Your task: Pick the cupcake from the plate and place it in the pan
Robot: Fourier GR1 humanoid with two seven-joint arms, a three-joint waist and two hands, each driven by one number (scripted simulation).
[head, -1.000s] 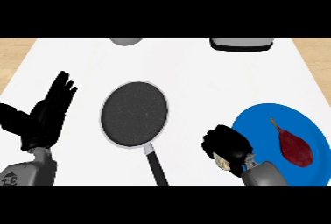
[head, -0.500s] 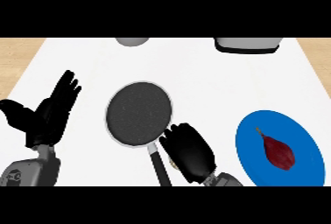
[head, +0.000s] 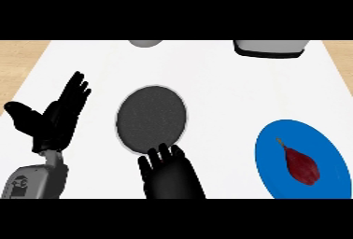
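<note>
Here one pan (head: 151, 119), one blue plate (head: 270, 154) bearing one dark red item (head: 302, 166), and two robot hands, the left (head: 56, 116) spread, the right (head: 169, 172) holding the cupcake.

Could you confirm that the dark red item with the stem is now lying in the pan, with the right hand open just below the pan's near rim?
Not quite. The head view shows the dark red item lying on the blue plate at the right, not in the pan, which holds nothing. Nor is the right hand open: it is holding the cupcake at the pan's near rim.
</note>
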